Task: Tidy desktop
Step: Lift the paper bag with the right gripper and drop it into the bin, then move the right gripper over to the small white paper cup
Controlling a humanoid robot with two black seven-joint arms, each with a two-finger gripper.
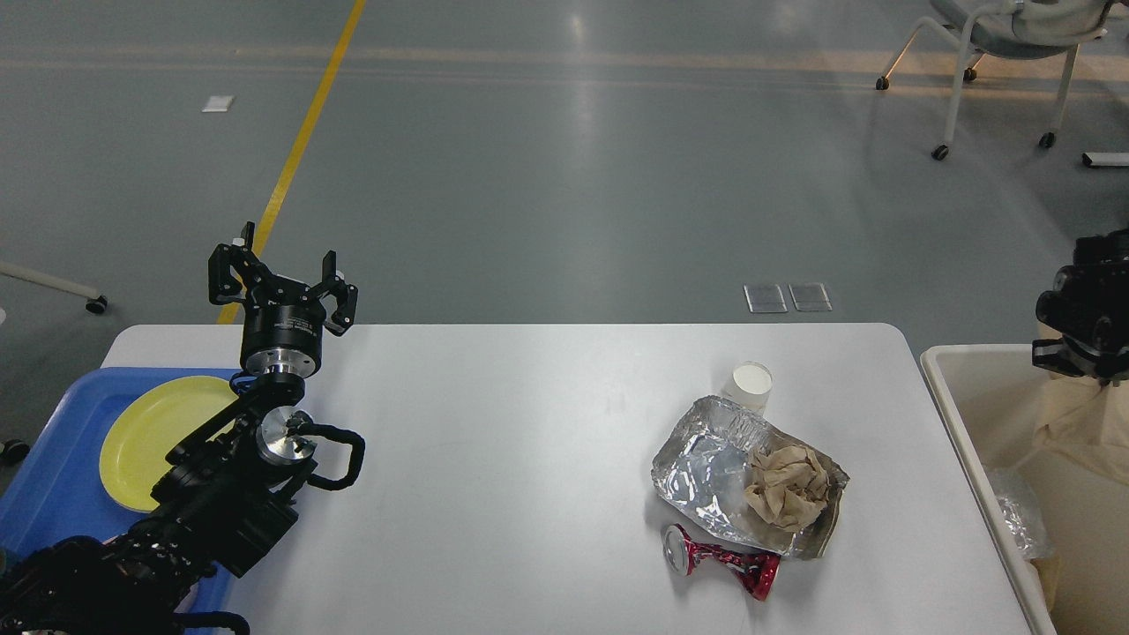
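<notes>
The white desktop [529, 459] carries a crumpled foil tray [706, 467] with a wad of brown paper [788, 485] in it. A crushed red can [723, 560] lies just in front of the tray, and a white cup [750, 385] stands behind it. My left gripper [284, 269] is open and empty, raised above the table's far left corner, far from these things. My right gripper [1087, 322] is a dark shape at the right edge above the cream bin [957, 423]. Its fingers cannot be told apart.
A blue tray [62, 459] at the left holds a yellow plate [154, 432], partly behind my left arm. The cream bin holds beige paper [1076, 423] just below my right gripper and some foil [1019, 511]. A chair [997, 35] stands on the floor far back right.
</notes>
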